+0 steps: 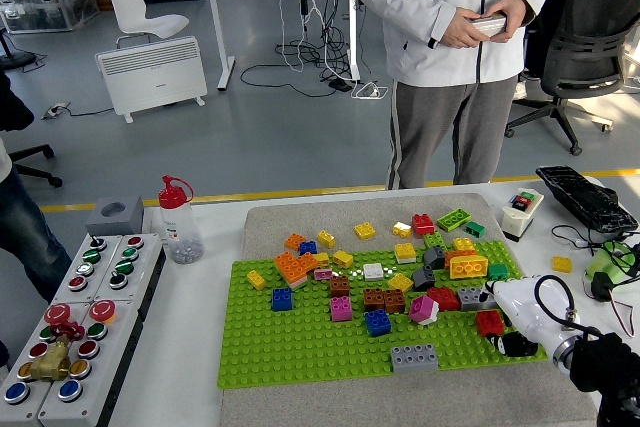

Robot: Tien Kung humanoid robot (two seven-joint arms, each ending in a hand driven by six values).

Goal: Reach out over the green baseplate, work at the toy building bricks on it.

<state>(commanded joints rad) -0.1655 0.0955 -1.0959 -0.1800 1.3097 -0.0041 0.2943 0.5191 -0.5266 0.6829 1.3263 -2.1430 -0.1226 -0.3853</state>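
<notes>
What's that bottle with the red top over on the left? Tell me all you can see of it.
The bottle is small and made of clear plastic, with a red cap that carries a looped red handle or tab on top. It stands upright on the white table, left of the green baseplate and just right of a grey block. Its lower part looks filled with small pale bits; what they are is too small to tell. Nothing touches it except the table beneath, and neither robot hand is near it.
</notes>
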